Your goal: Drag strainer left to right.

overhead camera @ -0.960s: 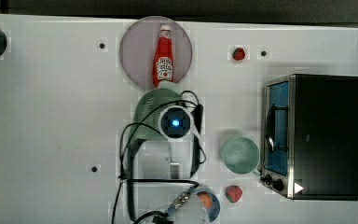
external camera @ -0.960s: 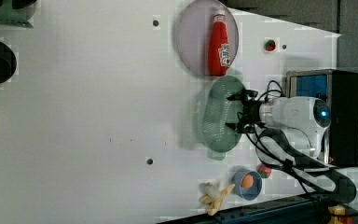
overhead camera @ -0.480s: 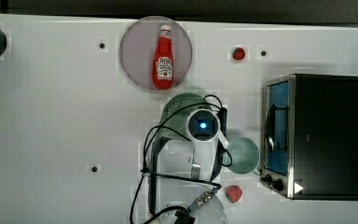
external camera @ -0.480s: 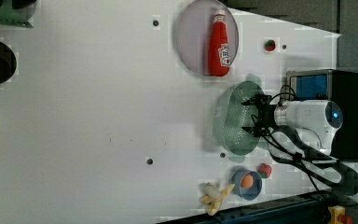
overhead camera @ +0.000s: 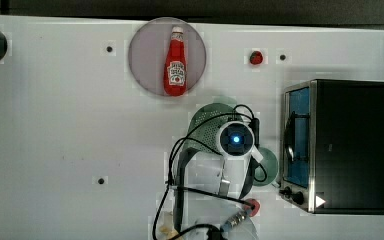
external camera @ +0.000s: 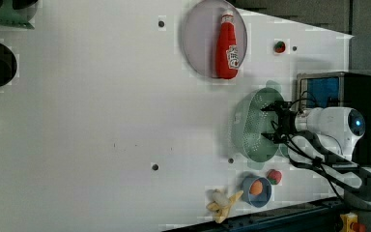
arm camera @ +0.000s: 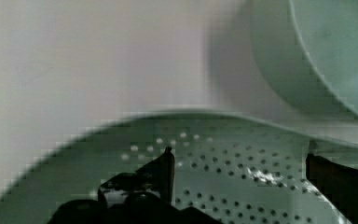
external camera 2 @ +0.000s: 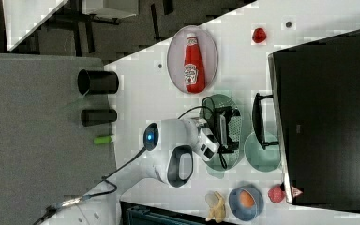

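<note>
Pale mint-green plastic, dotted all over with small holes, makes up the strainer (external camera: 253, 126), an oblong oval with a stubby handle at each end, and it sits on the white table (overhead camera: 55, 130) just right of the top view's middle, between the grey plate (overhead camera: 147, 55) with the red ketchup bottle (overhead camera: 175, 62) and the smooth little green bowl (external camera 2: 262, 152) without holes. The bowl stands just beside its rim, and the black toaster oven (overhead camera: 350, 145) with its shiny metal front lies just beyond. Judging by that crowding, the drag looks mostly done: there is little bare table left on that side, so what remains is probably a short nudge and a lift away. The gripper (external camera: 275, 123) reaches down inside the strainer's basin with its dark fingers (arm camera: 165, 170) spread wide, pinching nothing, one tip hanging over the perforated floor. The wrist view shows the bowl's glossy curved wall just past the strainer's thin, smooth lip.
</note>
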